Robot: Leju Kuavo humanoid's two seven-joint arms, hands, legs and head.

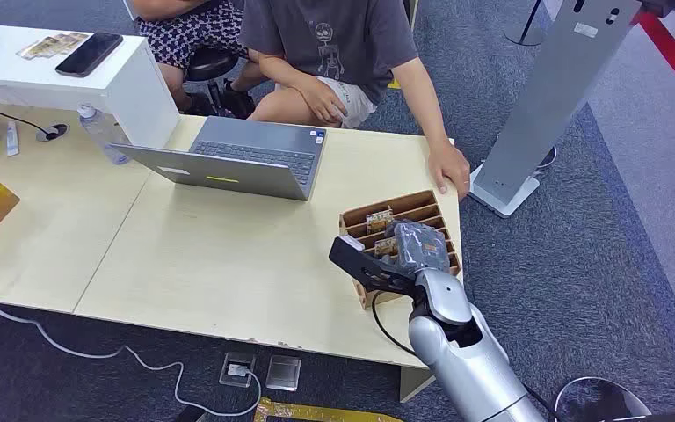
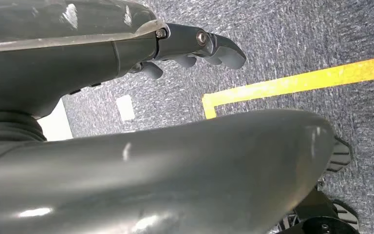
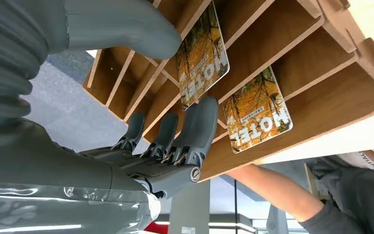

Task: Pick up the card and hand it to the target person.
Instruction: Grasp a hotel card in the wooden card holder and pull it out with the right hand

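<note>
Right wrist view gives the closest look: the right hand [image 3: 175, 141] is at the wooden card rack [image 3: 321, 92], with its fingers [image 3: 199, 126] stretched along a divider and the thumb [image 3: 121, 27] on the other side of the slots. Two hotel cards stand in the rack. The nearer card [image 3: 202, 56] is in the slot between thumb and fingers, its lower corner just beside one fingertip; I cannot tell if they touch. The other card [image 3: 257, 114] is two slots further, away from the thumb. The hand is spread and holds nothing yet.

I think the main risk is that the fingers close on the divider instead of the card, because the card is thin and leans flat against the wood. A push could also slide the light rack on the desk [image 1: 228, 264], or take two cards together.

From the head view, the rack [image 1: 422, 204] sits near the desk corner, and the seated person's hand [image 1: 450, 169] rests on the desk edge just behind the rack.

The left hand [image 2: 195, 46] hangs above the carpet with fingers curled in, empty.
</note>
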